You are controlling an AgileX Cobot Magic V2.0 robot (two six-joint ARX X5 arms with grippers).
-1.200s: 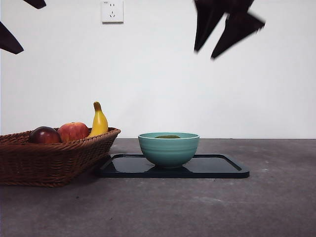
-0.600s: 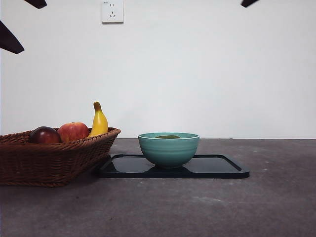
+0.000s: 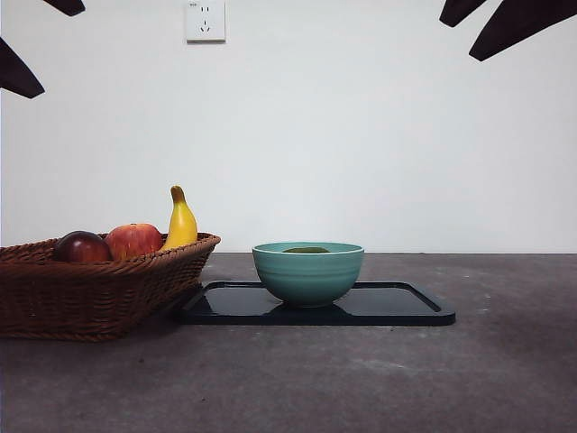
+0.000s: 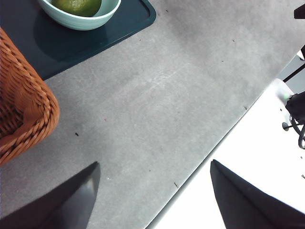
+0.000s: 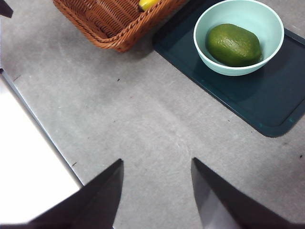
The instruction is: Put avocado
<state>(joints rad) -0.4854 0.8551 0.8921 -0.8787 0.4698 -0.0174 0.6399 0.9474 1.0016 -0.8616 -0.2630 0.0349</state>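
The olive-green avocado (image 5: 233, 44) lies inside the teal bowl (image 5: 271, 28), which stands on the dark tray (image 5: 267, 107). In the front view only its top (image 3: 306, 250) shows above the bowl (image 3: 307, 275) rim. The left wrist view also shows it (image 4: 78, 5). My right gripper (image 5: 157, 191) is open and empty, high above the table; it shows as dark tips at the front view's top right (image 3: 491, 23). My left gripper (image 4: 155, 195) is open and empty, high over the table edge.
A wicker basket (image 3: 90, 289) at the left holds a dark maroon fruit (image 3: 81, 246), a red apple (image 3: 133, 240) and a banana (image 3: 181, 221). The tray (image 3: 397, 307) lies beside it. The table edge (image 4: 200, 164) runs near the left gripper.
The right gripper moved right from above the tray, nearly left the front view, and now shows again at the top right corner. The avocado, bowl and basket have not moved.
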